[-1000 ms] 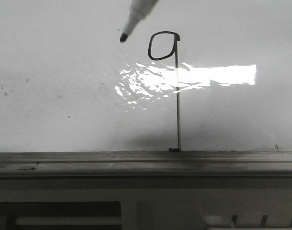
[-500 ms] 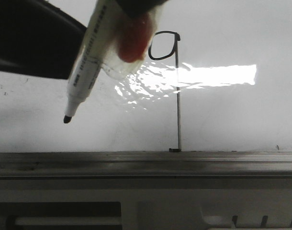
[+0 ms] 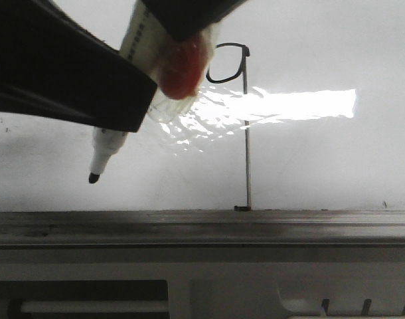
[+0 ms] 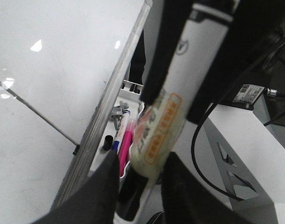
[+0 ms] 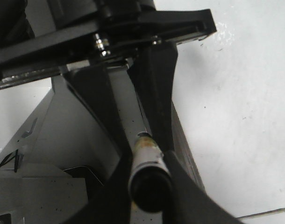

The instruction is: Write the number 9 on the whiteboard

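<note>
Two grippers sit on one pen: the left gripper [image 4: 140, 198] has its fingers pressed on the tip end of the white marker [image 4: 161, 121], and the right gripper [image 5: 149, 196] is clamped on the marker's back end, so both look closed on it, with neither jaw showing slack. In the front view the marker hangs tip down and tilted, its black tip [image 3: 93, 177] off the board surface to the left of the drawing, and a red blob [image 3: 181, 66] taped on the barrel covers part of the loop. The number 9 [image 3: 247, 153] is already drawn on the whiteboard [image 3: 322, 166]: a small loop on top, a long stem down through the glare patch [image 3: 302, 103], and a foot touching the grey tray rail [image 3: 255, 222]. The task looks essentially done. Risks: the uncapped tip brushes the board and leaves a stray mark beside the 9; one gripper lets go before the other has a firm grip, and the marker drops onto the rail or into the spare pens [image 4: 126, 140] below; or the two arms pull against each other and twist the pen out.
</note>
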